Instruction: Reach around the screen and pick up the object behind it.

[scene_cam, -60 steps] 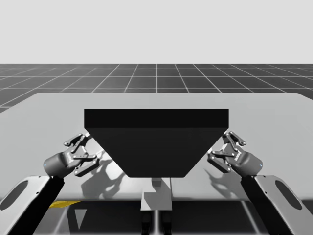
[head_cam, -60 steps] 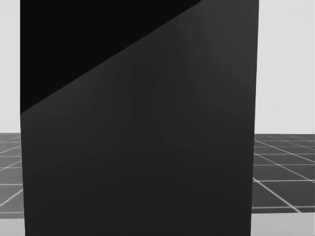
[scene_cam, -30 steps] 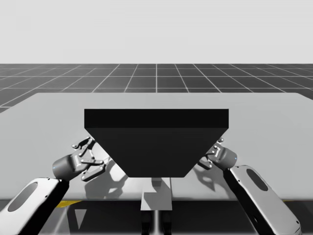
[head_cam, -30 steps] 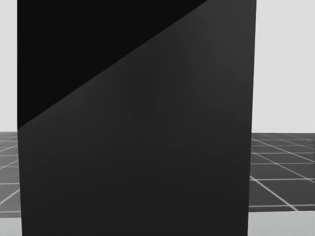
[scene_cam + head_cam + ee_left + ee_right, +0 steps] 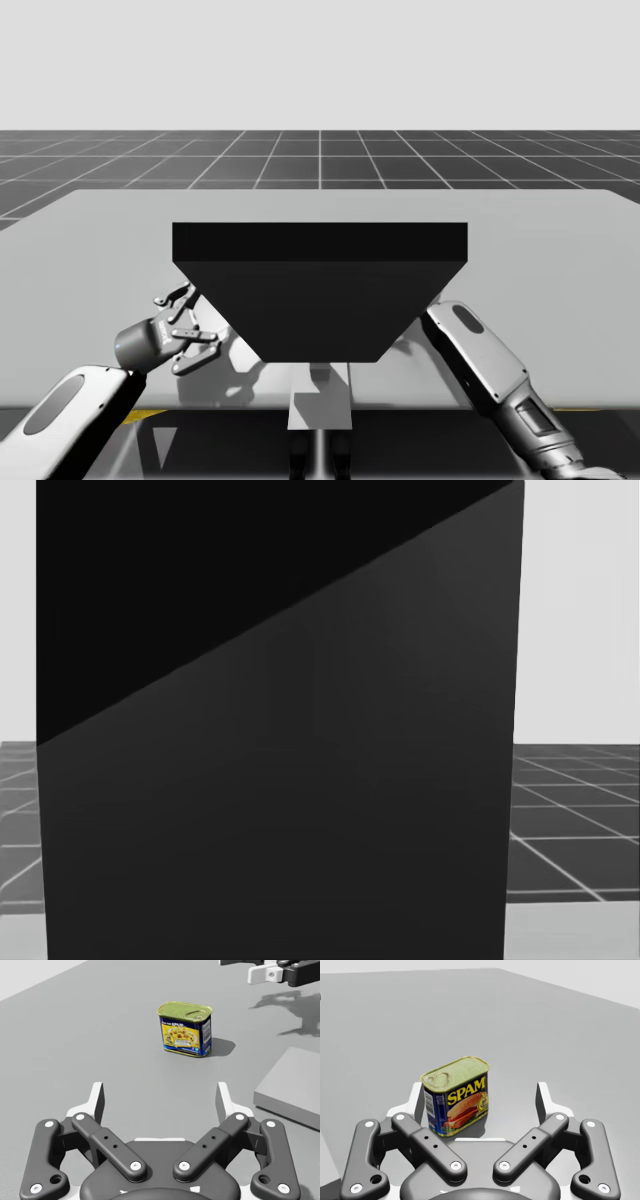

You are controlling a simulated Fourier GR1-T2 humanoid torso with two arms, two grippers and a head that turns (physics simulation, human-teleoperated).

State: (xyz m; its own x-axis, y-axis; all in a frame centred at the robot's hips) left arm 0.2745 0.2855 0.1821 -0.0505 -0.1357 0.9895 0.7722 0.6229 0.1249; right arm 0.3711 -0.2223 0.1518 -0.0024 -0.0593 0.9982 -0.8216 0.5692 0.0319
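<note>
- High view: tall flat black screen (image 5: 320, 290) stands mid-way across the grey table (image 5: 120, 230). My left gripper (image 5: 190, 318) hangs just beside the screen's left edge, jaws spread. My right arm (image 5: 480, 360) runs in at the screen's right edge, and its front end is hidden by the screen.
- Head view: the screen blocks nearly everything, with grid floor (image 5: 570, 820) showing past its right edge.
- Left wrist view: jaws wide apart, nothing between them. A blue rectangular tin with a gold pull-tab lid (image 5: 185, 1029) stands upright on the table, well ahead of the fingers. My right gripper (image 5: 272, 972) is beyond the tin. A flat grey slab (image 5: 290, 1085) lies beside the tin (identity unclear).
- Right wrist view: right gripper's jaws spread, not clamped. The tin (image 5: 457, 1095) stands upright, more in line with the left finger than the other (contact cannot be judged).
</note>
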